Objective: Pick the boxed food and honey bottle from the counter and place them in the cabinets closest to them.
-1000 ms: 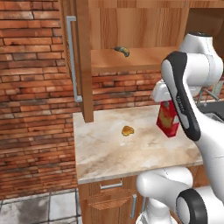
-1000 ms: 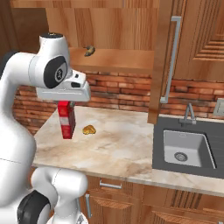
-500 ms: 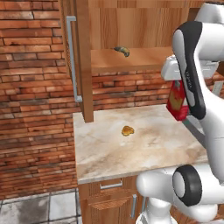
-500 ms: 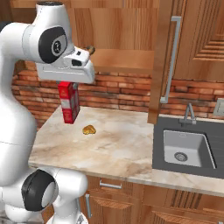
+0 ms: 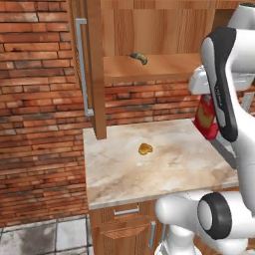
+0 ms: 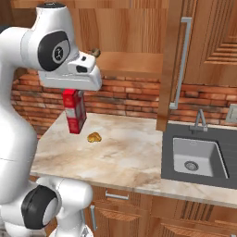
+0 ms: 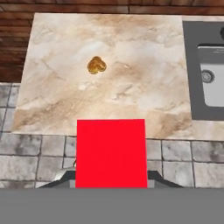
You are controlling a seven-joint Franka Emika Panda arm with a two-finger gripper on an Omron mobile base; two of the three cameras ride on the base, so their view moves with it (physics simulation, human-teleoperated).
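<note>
My gripper point(image 6: 74, 90) is shut on the top of the boxed food point(image 6: 74, 111), a red carton hanging slightly tilted in the air above the counter point(image 6: 129, 157). From the left base the carton point(image 5: 205, 117) shows partly behind my forearm, level with the brick wall below the open cabinet shelf point(image 5: 149, 67). In the hand view the carton's red face point(image 7: 110, 151) sits between the fingers, with the counter point(image 7: 131, 57) far below. The honey bottle is out of view.
A golden-brown lump point(image 5: 145, 148) point(image 6: 94, 137) point(image 7: 96, 65) lies mid-counter. A small dark item point(image 5: 138, 58) sits on the cabinet shelf. The cabinet door point(image 5: 92, 69) stands open at the left. A sink point(image 6: 196, 155) with faucet point(image 6: 200, 121) lies to the right.
The arm has risen, lifting the boxed food from just above the counter to about the height of the brick wall under the shelf. The lump has not moved.
</note>
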